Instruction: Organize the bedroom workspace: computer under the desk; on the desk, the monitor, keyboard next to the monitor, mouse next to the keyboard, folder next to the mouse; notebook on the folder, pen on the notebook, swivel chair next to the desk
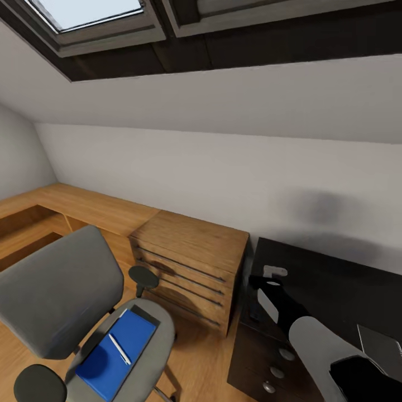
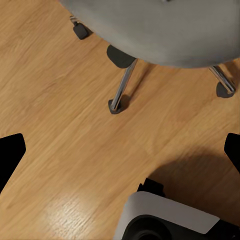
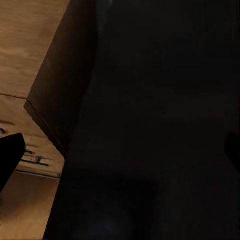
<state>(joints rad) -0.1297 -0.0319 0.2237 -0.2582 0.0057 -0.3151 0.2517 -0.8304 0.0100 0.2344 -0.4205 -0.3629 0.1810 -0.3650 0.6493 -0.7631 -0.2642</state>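
Note:
The grey swivel chair (image 1: 56, 290) stands at the lower left of the head view. On its seat lies the blue folder (image 1: 114, 349) with the whitish pen (image 1: 119, 349) on top of it. A dark grey corner (image 1: 147, 315) shows at the folder's far end; whether it is the notebook I cannot tell. The black desk (image 1: 335, 279) with silver-knobbed drawers is at the right, and my right arm (image 1: 318, 346) reaches over its left end. My right gripper (image 3: 120, 150) is open above the dark desk surface (image 3: 160, 100). My left gripper (image 2: 120, 155) is open over the floor below the chair seat (image 2: 165, 30).
A light wooden dresser (image 1: 192, 265) stands between chair and desk, with a wooden ledge (image 1: 84, 206) along the wall to its left. A flat grey slab (image 1: 379, 346) lies on the desk at the right edge. Chrome chair legs (image 2: 122, 85) and castors (image 2: 80, 31) are on the wood floor.

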